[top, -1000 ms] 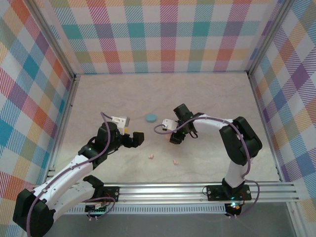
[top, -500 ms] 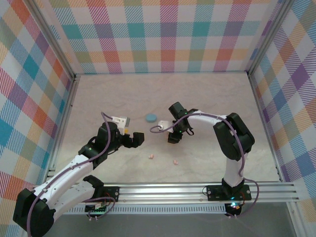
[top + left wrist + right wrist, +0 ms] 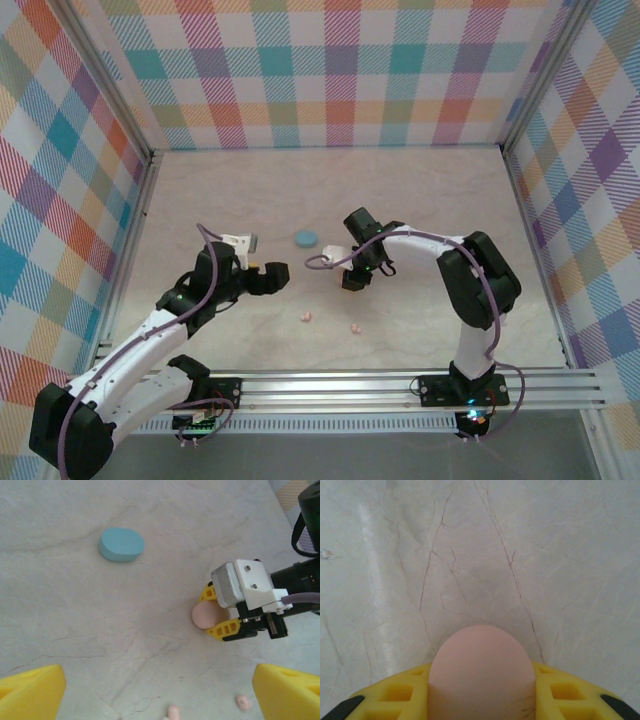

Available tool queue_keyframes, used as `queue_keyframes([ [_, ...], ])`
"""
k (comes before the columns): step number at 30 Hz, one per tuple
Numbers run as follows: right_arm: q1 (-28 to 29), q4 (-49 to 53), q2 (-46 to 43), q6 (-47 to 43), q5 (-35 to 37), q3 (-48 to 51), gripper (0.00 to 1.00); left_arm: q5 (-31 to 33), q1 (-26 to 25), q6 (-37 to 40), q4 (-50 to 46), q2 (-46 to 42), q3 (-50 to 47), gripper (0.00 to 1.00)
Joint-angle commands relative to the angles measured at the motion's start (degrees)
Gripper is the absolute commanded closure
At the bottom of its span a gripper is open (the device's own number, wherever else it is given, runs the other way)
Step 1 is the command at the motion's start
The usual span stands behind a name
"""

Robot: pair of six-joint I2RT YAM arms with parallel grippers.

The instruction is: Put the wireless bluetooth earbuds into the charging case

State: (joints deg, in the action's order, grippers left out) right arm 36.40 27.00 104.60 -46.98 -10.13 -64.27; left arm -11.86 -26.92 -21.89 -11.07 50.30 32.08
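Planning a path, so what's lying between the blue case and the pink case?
Only bare table separates the blue case and the pink case, as the left wrist view shows.

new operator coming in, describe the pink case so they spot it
Find the right gripper near the middle of the marble-look table. The pink case sits between its yellow fingers: a rounded disc, far bigger than the two tiny pink earbuds lying loose nearby.

bright, even light, faint soft shadows on the pale marbled desk [image 3: 420, 200]; whitish sheen at 10 o'clock in the right wrist view, where the pink rounded plastic case [image 3: 480, 675] looks soft-focused.
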Motion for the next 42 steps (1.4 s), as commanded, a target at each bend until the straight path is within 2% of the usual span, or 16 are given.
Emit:
queue_keyframes([
  [1,0.4,1.2,-5.6,2.7,-3.5,-0.2,0.68,-6.1,1.7,-6.7,-0.8,0.1,2.2,0.08],
  [4,0.4,0.1,-10.2,5.5,-6.1,-0.1,0.64,-11.8,2.8,-11.4,2.6,0.2,1.3,0.12],
  [12,0.5,1.3,-19.4,11.4,-14.8,-2.4,0.64,-27.1,2.9,-20.2,14.7,7.4,4.2,0.23],
  [18,1.2,4.3,-21.4,11.7,-17.3,-4.3,0.66,-32.5,0.9,-24.0,20.8,13.8,8.3,0.29],
  [35,2.3,5.7,-23.8,12.0,-18.2,-6.2,0.65,-33.3,-5.1,-22.7,18.0,23.6,14.9,0.31],
  [37,2.3,5.4,-24.2,11.9,-18.2,-6.1,0.65,-33.5,-5.3,-22.8,17.9,24.2,15.2,0.34],
  [42,2.4,5.2,-24.4,11.8,-17.6,-5.7,0.65,-34.1,-5.6,-23.1,17.6,25.1,16.2,0.47],
])
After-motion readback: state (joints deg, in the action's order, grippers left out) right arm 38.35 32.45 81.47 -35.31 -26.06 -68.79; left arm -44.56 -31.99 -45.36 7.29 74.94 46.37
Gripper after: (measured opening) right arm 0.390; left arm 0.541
